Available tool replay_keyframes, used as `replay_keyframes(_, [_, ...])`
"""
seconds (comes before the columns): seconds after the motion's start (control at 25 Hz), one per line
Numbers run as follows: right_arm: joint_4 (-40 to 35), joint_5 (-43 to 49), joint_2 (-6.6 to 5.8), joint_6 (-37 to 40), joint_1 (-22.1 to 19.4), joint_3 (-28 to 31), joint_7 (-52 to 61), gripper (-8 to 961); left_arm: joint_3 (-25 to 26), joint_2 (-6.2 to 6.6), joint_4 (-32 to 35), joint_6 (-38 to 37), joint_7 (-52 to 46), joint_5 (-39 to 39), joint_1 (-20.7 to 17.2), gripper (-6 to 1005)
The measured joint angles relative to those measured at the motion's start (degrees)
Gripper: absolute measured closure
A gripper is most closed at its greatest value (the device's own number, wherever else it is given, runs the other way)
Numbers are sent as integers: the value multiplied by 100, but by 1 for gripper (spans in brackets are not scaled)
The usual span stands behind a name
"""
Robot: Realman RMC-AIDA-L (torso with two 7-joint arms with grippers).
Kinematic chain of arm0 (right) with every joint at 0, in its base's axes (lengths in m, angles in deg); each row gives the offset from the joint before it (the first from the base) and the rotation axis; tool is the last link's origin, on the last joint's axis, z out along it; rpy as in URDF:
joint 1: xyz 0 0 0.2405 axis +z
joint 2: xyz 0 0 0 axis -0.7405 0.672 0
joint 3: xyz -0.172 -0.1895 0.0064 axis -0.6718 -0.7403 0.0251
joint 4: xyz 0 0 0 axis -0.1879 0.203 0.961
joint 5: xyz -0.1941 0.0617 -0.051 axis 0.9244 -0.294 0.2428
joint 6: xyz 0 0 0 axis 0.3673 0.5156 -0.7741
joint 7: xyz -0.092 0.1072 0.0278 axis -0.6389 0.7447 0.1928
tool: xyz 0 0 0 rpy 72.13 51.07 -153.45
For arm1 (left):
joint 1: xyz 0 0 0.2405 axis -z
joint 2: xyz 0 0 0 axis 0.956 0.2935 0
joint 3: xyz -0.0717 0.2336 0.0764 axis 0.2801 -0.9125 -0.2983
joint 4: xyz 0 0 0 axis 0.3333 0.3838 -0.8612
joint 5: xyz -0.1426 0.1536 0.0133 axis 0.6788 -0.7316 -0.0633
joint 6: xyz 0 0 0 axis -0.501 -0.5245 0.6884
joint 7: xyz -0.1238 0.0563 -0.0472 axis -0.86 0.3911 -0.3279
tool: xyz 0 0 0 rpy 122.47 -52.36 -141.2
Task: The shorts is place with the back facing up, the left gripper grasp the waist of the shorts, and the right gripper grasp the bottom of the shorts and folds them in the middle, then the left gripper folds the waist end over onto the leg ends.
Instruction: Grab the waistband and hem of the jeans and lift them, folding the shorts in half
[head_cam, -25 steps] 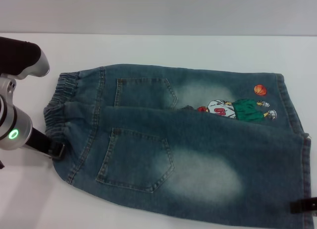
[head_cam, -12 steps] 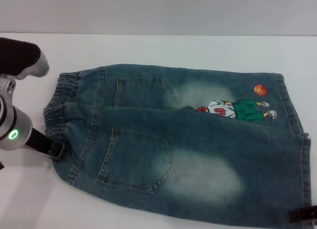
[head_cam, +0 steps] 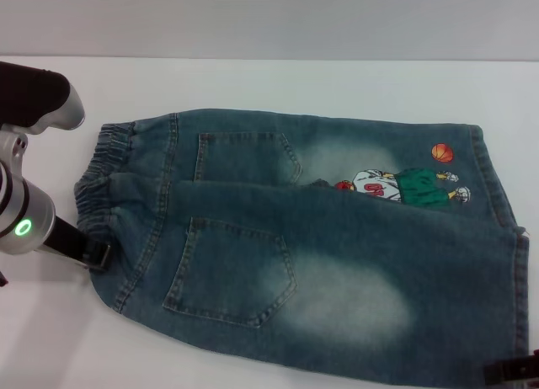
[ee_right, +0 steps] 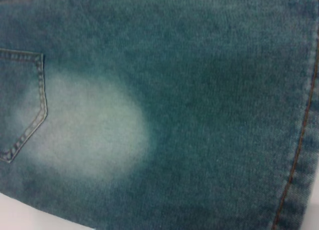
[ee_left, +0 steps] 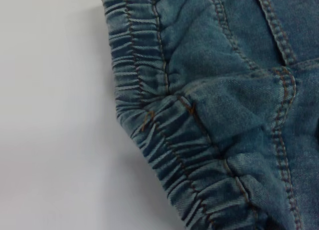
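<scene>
The shorts lie flat on the white table, back up, both patch pockets showing. The near leg overlaps the far leg, which carries the cartoon print. The puckered waist is at the left, and it fills the left wrist view as the waist. The left gripper rests at the waist's near corner, touching the fabric edge. The bottom of the shorts runs along the right. Only a black tip of the right gripper shows, at the near hem corner. The right wrist view shows the faded denim and the hem stitching close up.
Bare white table lies beyond the shorts and in front of the waist at the near left. The left arm's dark upper link hangs over the table's left side.
The right gripper's black tip has slid toward the near edge of the view along the hem corner. The left gripper and the shorts have stayed in place.
</scene>
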Motion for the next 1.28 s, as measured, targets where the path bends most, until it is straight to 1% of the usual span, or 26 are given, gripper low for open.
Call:
replay_keyframes(0.2, [-24,-52,-3,20,28,-76,-22,316,0,0,14,0,0,0,0,766])
replay_keyframes(0.52, [185,-150,-12,35,28,-106,-141,348,-20,0,2,-3,4,5,-1,766])
replay_keyframes(0.92, [295,-156,-22,-9,53,-81,-189,582,-43,0,-5,-3,7,18,-13,765])
replay_keyframes(1.16, [515,-105,-21,-51,-57,-19,-99,785,-37,0,13,12,15,18,2,764])
replay_keyframes(1.28, [679,-82,-21,-64,-147,-15,-72,679,-22,0,6,44,17,18,5,764])
